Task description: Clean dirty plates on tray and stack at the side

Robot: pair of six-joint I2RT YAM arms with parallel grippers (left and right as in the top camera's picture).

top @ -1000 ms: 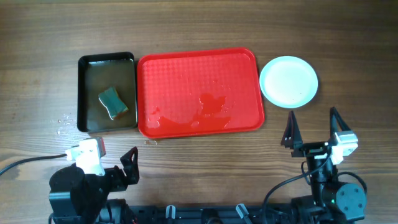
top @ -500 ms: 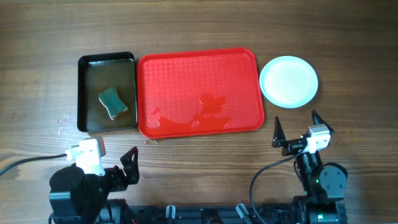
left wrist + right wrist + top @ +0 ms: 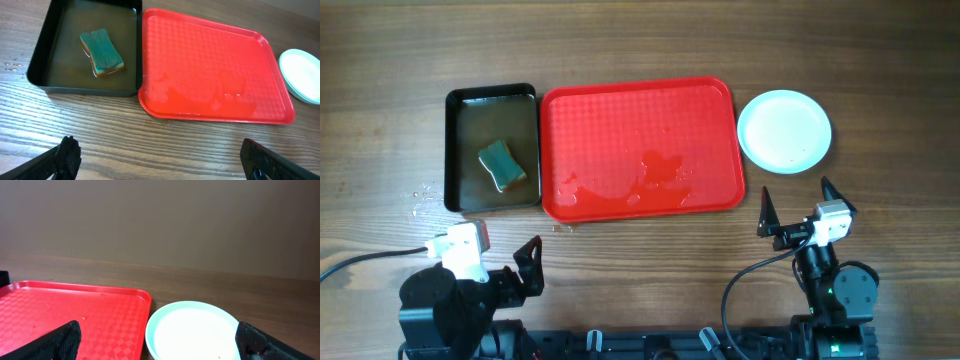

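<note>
The red tray lies at the table's centre with no plates on it, only wet smears; it also shows in the left wrist view and the right wrist view. The white plates sit stacked right of the tray, their top face clean, also in the right wrist view and at the left wrist view's edge. My left gripper is open and empty near the front left edge. My right gripper is open and empty, just in front of the plates.
A black pan of murky water holding a green sponge stands left of the tray, also in the left wrist view. Water drops lie on the wood left of the pan.
My right gripper moved left and slightly back a second ago, then stayed still. The left arm, tray and plates have not moved.
</note>
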